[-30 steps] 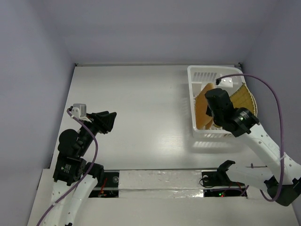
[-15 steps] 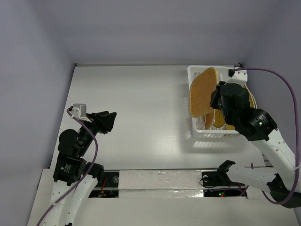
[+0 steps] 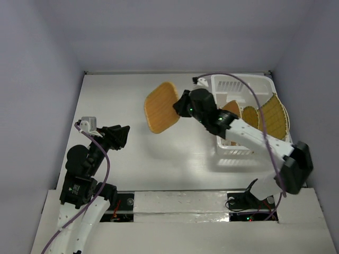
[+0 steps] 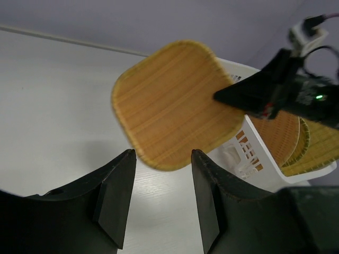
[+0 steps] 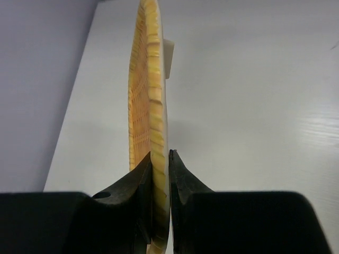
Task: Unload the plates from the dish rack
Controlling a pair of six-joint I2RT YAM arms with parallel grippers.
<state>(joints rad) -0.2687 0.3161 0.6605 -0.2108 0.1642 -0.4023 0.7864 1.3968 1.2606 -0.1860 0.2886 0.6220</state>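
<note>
Setting the rounded-square wicker plate down flat looks like the step in hand. The right pincer is clamped on the plate's rim, holding it on edge in the air above the middle of the tabletop, out of the white dish rack at the far right. To do it well, I would roll the wrist until the plate faces the tabletop, lower until it touches, and only then release. Dropped on edge, it could roll or tip. The left pincer hangs near the left side with its jaws apart, gripping nothing, so aim short of it. Other wicker plates stand in the rack, a fan-shaped one among them.
</note>
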